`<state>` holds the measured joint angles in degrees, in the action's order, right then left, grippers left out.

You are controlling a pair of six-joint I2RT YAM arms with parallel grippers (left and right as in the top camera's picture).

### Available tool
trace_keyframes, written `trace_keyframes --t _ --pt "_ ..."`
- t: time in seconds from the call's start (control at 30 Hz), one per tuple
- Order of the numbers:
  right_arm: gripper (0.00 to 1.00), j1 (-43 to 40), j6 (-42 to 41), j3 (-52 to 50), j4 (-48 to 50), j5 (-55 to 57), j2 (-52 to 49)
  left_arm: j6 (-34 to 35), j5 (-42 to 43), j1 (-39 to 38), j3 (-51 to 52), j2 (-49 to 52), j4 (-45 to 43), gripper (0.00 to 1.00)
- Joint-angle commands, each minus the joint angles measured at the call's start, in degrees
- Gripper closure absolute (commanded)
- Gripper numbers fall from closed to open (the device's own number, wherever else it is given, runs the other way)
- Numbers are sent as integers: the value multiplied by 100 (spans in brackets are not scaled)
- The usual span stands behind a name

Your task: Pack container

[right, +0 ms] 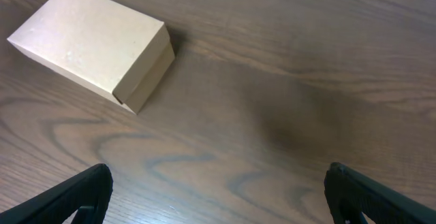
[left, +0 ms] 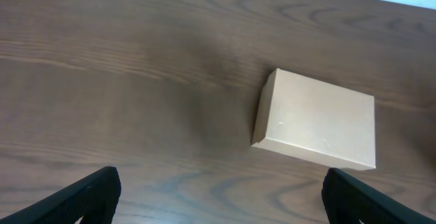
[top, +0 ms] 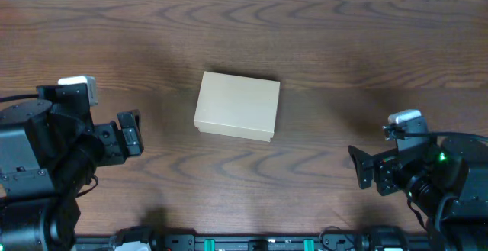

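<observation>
You have: container, matt tan cardboard, smooth, plain; table, dark wood grain, low sheen; gripper fingers, matt black plastic.

The container sits on the desk between the left jaws and the right jaws, ahead of each, well apart from both.

**Two black arms, bulky and matte**

The left arm and the right arm are black all over, with rounded joint housings. Each carries a small white block on top (the right arm also shows a green light). The left gripper has flat black fingers.
</observation>
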<state>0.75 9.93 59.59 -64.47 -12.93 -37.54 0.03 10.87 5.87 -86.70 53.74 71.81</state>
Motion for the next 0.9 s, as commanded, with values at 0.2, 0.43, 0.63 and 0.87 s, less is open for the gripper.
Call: trace_keyframes --t 0.2,0.43,0.63,0.87 --pt "1 -83 -68 -31 13 72 4 37 -122 22 31 15 57 5" --pt "1 -83 -68 -31 13 72 4 -28 -404 22 31 17 195 5" --pt "1 -83 -68 -31 13 72 4 -129 -723 22 271 -219 -221 5" --pt "1 -83 -68 -31 13 72 4 -133 -634 -17 2367 -1375 -1829 5"
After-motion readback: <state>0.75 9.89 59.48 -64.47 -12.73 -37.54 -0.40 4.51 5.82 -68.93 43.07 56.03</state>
